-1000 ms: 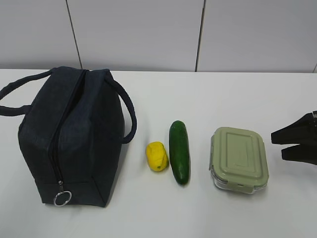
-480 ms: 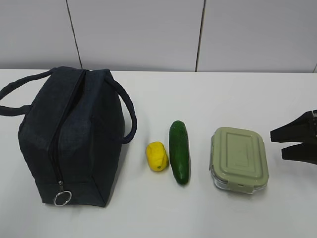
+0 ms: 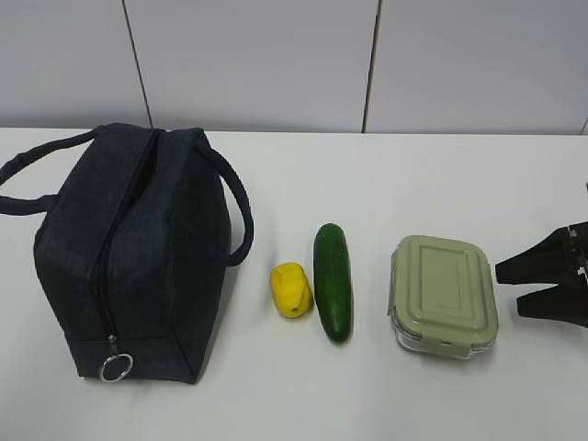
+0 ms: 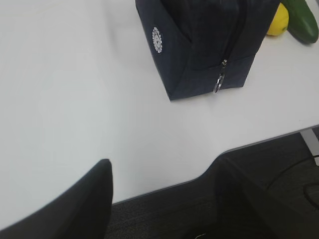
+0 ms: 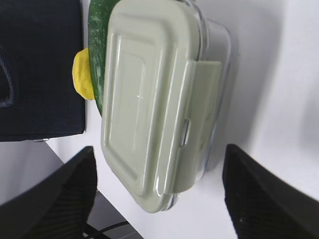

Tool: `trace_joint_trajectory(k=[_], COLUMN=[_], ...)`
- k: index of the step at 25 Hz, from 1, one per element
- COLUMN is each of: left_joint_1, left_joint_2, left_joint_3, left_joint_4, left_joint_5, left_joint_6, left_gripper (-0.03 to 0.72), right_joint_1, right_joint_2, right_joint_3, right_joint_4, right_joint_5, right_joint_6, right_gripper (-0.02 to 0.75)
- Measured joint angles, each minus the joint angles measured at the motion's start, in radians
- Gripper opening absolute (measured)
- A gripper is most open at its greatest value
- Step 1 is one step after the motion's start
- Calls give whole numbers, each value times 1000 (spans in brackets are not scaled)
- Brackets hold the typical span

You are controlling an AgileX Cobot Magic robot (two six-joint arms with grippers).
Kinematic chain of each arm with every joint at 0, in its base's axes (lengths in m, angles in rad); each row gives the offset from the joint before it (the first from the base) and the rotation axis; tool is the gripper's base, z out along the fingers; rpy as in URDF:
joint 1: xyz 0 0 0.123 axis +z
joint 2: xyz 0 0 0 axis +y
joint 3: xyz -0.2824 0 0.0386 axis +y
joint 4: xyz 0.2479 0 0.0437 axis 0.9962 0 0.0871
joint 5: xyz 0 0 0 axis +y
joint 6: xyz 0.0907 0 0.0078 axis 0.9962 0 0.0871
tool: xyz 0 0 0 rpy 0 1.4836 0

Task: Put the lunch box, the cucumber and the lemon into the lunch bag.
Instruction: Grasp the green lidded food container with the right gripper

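Observation:
The navy lunch bag (image 3: 129,257) stands at the left with its zipper shut and its ring pull (image 3: 117,367) at the front. The lemon (image 3: 291,288) and the cucumber (image 3: 333,281) lie side by side in the middle. The lunch box (image 3: 444,294) with its sage-green lid sits to their right. My right gripper (image 3: 507,286) is open just right of the lunch box, not touching it; its wrist view shows the box (image 5: 154,99) between and ahead of the fingers (image 5: 70,194). My left gripper (image 4: 164,199) is open over the table's front left edge, away from the bag (image 4: 199,45).
The white table (image 3: 386,184) ends at a grey panelled wall behind. The left wrist view shows the table's front edge (image 4: 164,186) with dark floor below it.
My right gripper has dropped slightly lower. Nothing else has moved.

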Motion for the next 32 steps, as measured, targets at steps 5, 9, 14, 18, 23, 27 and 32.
trace_joint_trajectory(k=[5,9,14,18,23,27,32], left_joint_1=[0,0,0,0,0,0,0], left_joint_2=[0,0,0,0,0,0,0], left_joint_3=[0,0,0,0,0,0,0], left_joint_4=[0,0,0,0,0,0,0], left_joint_5=[0,0,0,0,0,0,0], left_joint_6=[0,0,0,0,0,0,0], left_gripper=[447,447,447,447,447,447,447], right_joint_1=[0,0,0,0,0,0,0], right_joint_2=[18,19,33,33,33,67,119], right_joint_3=[0,0,0,0,0,-4,-4], right_joint_4=[44,56,67,79,88,117,140], right_joint_5=[4,4,4,4,4,4,6], right_joint_6=[-37,-48,-61,-87,-99,-106,-118], right_gripper=[583,583,582,582,582,582,582])
